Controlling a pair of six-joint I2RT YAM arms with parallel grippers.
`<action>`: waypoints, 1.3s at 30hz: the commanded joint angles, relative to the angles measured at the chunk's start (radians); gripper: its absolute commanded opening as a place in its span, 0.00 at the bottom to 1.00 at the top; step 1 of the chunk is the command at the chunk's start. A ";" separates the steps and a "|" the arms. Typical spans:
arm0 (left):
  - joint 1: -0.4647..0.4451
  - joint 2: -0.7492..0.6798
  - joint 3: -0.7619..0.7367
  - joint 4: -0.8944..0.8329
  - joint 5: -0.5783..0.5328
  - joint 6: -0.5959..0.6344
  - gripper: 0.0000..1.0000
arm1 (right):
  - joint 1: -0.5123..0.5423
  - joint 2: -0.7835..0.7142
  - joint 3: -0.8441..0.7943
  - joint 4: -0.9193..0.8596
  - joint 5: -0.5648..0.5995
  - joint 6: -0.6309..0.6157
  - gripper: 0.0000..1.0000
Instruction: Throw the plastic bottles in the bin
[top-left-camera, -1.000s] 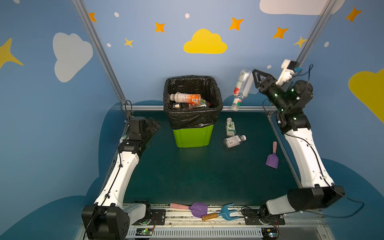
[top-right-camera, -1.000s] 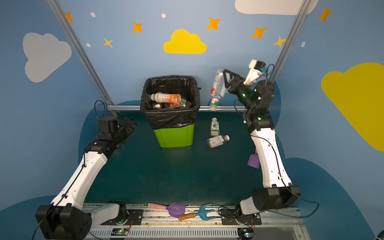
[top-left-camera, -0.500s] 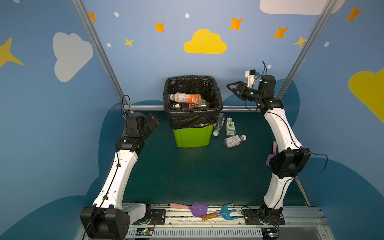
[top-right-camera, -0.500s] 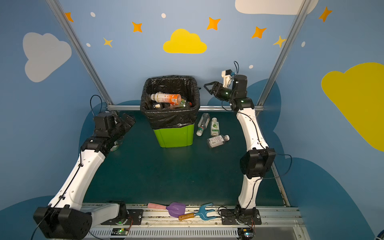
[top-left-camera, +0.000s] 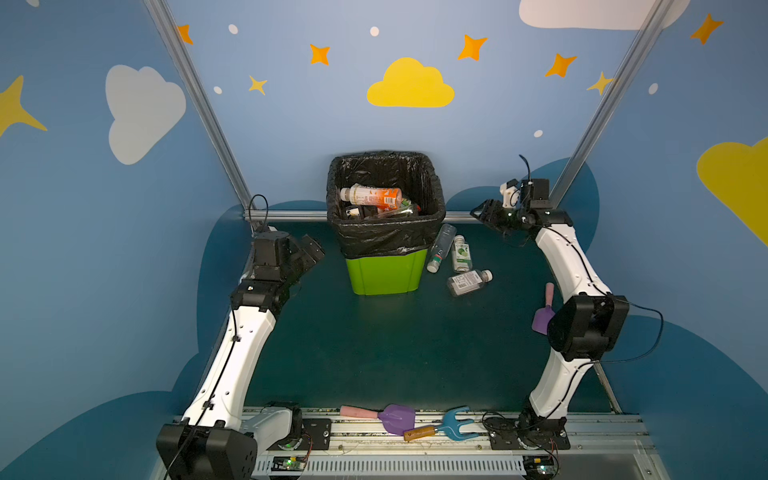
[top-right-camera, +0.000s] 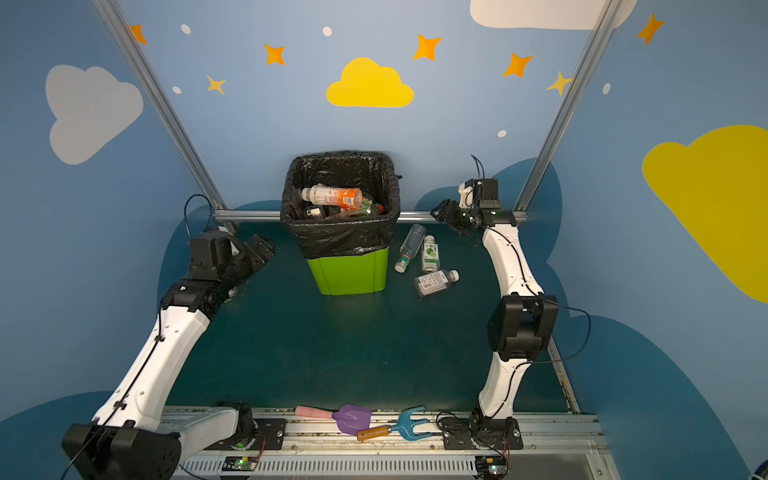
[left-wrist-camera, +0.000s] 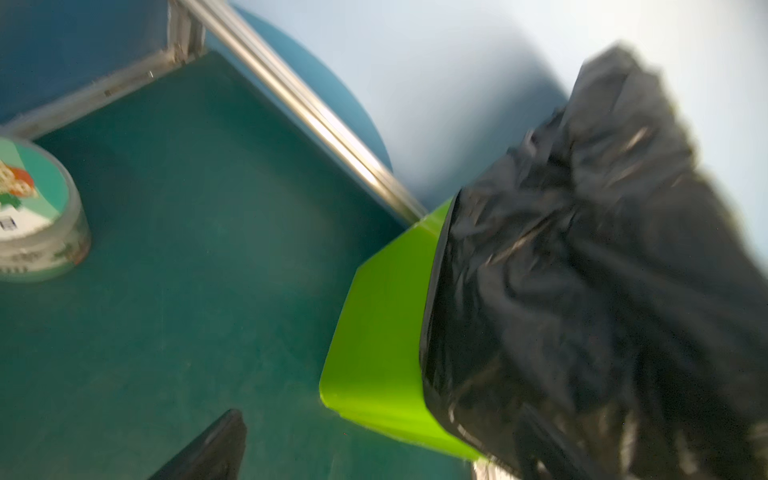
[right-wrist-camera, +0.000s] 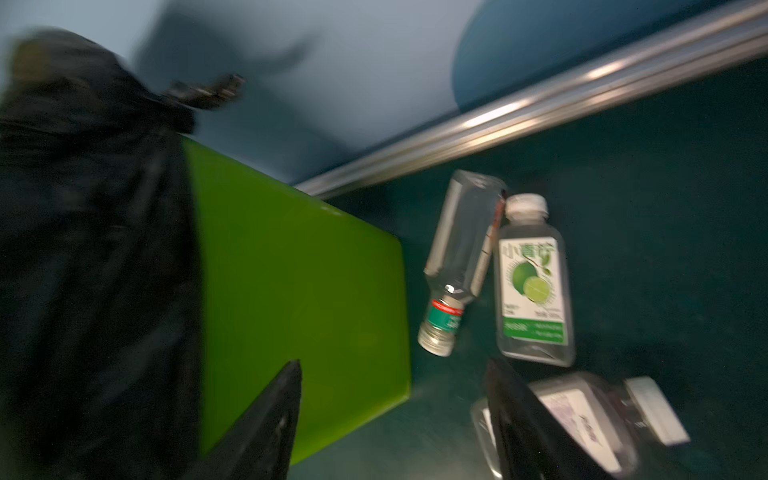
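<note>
In both top views the bin (top-left-camera: 386, 272) (top-right-camera: 349, 272) stands at the back middle of the desk (top-left-camera: 374, 353). A black bag is folded over its rim, and an orange-labelled bottle (top-left-camera: 371, 196) lies on top of the others inside. Three more bottles lie on the desk just right of it. A clear bottle (top-left-camera: 441, 247) is nearest the bin's wall, a lime-labelled bottle (top-left-camera: 461, 258) rests against that one, and a white-labelled bottle (top-left-camera: 469, 282) lies just in front. The right fingers (top-left-camera: 484, 210) hang above and to the right of these, near the back rail. The left fingers (top-left-camera: 312, 249) sit left of the bin, spread wide (nothing in them).

The left wrist view is blurred. It shows the bin's green wall and bag, a squat jar (left-wrist-camera: 33, 212) standing apart on the desk, and both fingertips, the right one dark against the bag.

The right wrist view (blurred too) shows both fingers parted with nothing between them. The three bottles lie beyond, beside the bin.
</note>
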 joint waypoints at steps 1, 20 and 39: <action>-0.071 -0.012 -0.064 -0.076 -0.025 0.038 1.00 | -0.051 0.039 -0.034 -0.116 0.085 -0.070 0.70; -0.253 -0.067 -0.342 -0.084 -0.072 -0.083 1.00 | -0.132 0.382 0.062 -0.225 -0.112 -0.172 0.36; -0.336 0.029 -0.315 -0.031 -0.010 -0.059 1.00 | 0.149 0.060 -0.460 -0.139 -0.347 -0.063 0.35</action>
